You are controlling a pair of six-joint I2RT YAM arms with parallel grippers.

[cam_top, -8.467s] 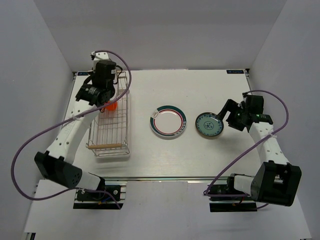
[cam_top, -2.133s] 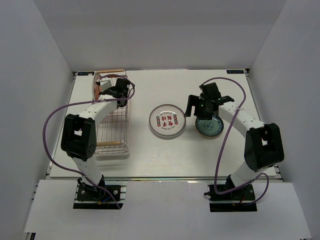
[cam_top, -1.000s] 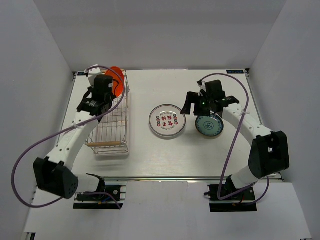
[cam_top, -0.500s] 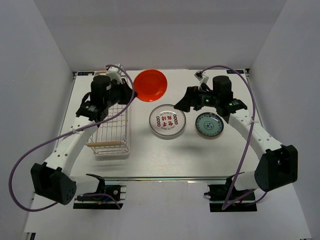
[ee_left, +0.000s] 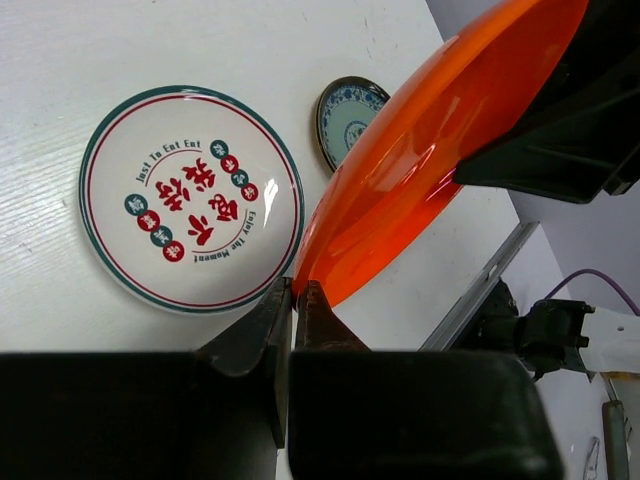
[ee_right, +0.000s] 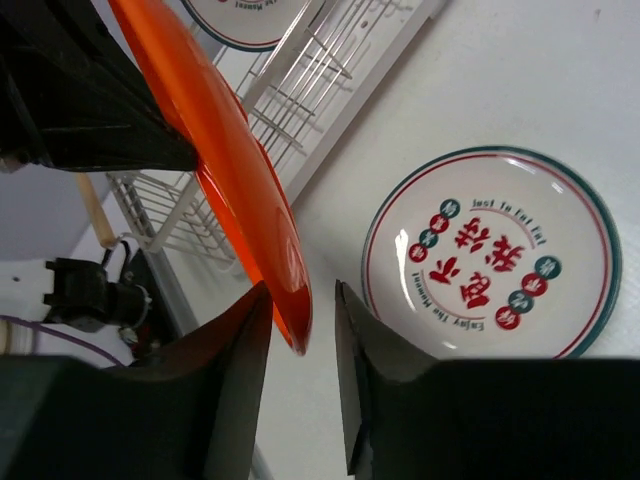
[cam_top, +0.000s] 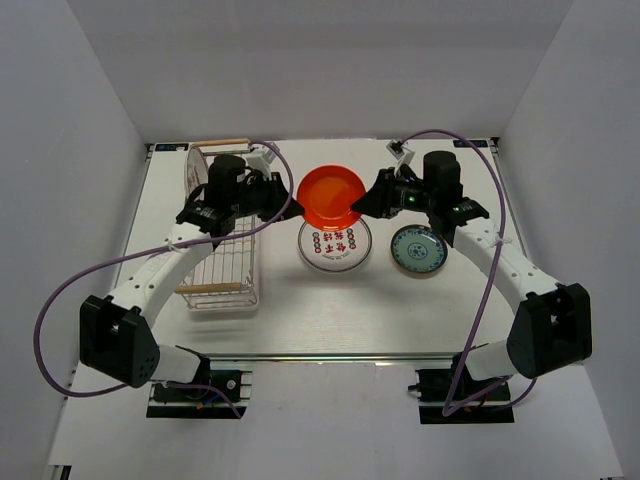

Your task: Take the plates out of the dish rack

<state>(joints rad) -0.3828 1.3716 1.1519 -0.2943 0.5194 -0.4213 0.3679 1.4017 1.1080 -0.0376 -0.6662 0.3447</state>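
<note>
Above the table, left gripper clamps the orange plate; right wrist view shows right gripper open astride it.

Bright, even light from above; soft shadows on the table. Specular glare on the orange plate in wrist views; near foreground black, probably defocused.
</note>
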